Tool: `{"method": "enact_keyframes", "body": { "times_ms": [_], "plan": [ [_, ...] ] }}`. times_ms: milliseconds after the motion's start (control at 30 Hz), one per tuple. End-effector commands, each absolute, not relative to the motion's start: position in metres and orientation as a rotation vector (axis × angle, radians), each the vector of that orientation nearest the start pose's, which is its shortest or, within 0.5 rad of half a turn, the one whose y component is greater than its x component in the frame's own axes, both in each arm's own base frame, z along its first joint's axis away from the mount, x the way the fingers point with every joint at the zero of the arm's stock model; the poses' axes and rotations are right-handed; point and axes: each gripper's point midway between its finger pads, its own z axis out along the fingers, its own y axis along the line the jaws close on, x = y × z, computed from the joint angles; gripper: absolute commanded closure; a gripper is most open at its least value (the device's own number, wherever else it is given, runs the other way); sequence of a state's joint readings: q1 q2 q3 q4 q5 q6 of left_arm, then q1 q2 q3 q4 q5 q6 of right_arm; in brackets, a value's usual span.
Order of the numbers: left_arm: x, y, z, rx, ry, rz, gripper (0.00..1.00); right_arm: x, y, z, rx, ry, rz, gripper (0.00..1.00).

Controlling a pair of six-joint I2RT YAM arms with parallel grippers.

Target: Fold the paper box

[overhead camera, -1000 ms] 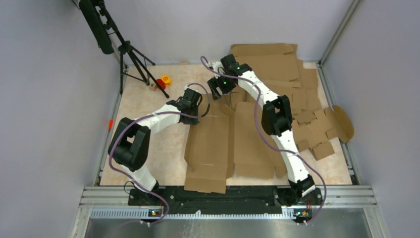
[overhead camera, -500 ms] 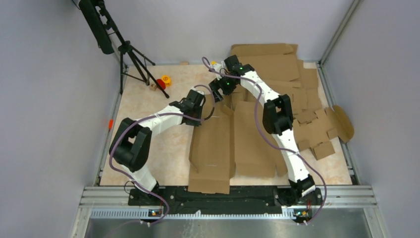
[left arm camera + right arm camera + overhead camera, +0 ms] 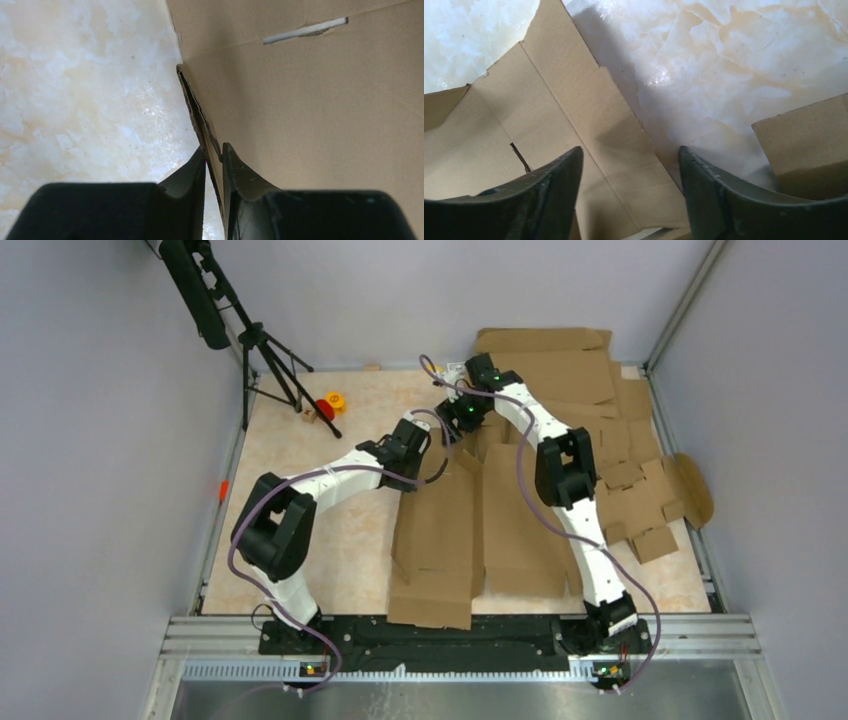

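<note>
The left gripper, clenched on the left edge of the paper box, is dragging it rightward across the middle of the table. The right gripper, jaws spread and holding nothing, is coming down above the box's far flap. Folding looks barely begun, with the box mostly flat.

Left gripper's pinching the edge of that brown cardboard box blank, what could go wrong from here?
1. The left gripper clamps only a thin edge of the flat brown corrugated cardboard box; it might slip out or crumple.
2. The right gripper hangs open over the far flap, so the sheet may slide instead of creasing.
3. Its near end overhangs the table front and could snag.
</note>
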State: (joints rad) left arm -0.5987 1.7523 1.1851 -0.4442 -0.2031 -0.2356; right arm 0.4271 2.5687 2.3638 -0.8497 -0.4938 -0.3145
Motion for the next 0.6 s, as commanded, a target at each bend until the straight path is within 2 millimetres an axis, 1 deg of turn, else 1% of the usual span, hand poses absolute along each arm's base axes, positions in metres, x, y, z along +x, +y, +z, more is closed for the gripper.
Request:
{"method": "enact_keyframes", "body": {
  "times_ms": [0,67,133,200,267,367,467,500,567],
  "plan": [
    [0.369,-0.226,0.082,0.394,2.437,-0.111,0.82,0.472,0.311,0.069,-1.101,2.272,0.905,0.40],
    [0.371,-0.226,0.082,0.390,2.435,-0.104,0.82,0.472,0.310,0.085,-1.063,2.231,0.924,0.53],
    [0.371,-0.224,0.083,0.380,2.435,-0.095,0.82,0.473,0.310,0.101,-1.054,2.206,0.912,0.69],
    [0.371,-0.223,0.084,0.368,2.437,-0.089,0.82,0.473,0.310,0.115,-1.053,2.191,0.907,0.80],
    [0.370,-0.221,0.082,0.352,2.442,-0.084,0.82,0.473,0.309,0.129,-1.047,2.173,0.898,0.84],
    [0.369,-0.222,0.081,0.327,2.445,-0.095,0.83,0.469,0.308,0.144,-1.037,2.150,0.884,0.89],
    [0.368,-0.223,0.081,0.312,2.443,-0.113,0.83,0.461,0.308,0.150,-1.041,2.153,0.830,0.94],
    [0.369,-0.224,0.081,0.309,2.439,-0.118,0.83,0.456,0.309,0.149,-1.050,2.158,0.815,0.96],
    [0.370,-0.226,0.082,0.298,2.437,-0.127,0.83,0.450,0.308,0.150,-1.055,2.166,0.774,0.97]
  ]
}}
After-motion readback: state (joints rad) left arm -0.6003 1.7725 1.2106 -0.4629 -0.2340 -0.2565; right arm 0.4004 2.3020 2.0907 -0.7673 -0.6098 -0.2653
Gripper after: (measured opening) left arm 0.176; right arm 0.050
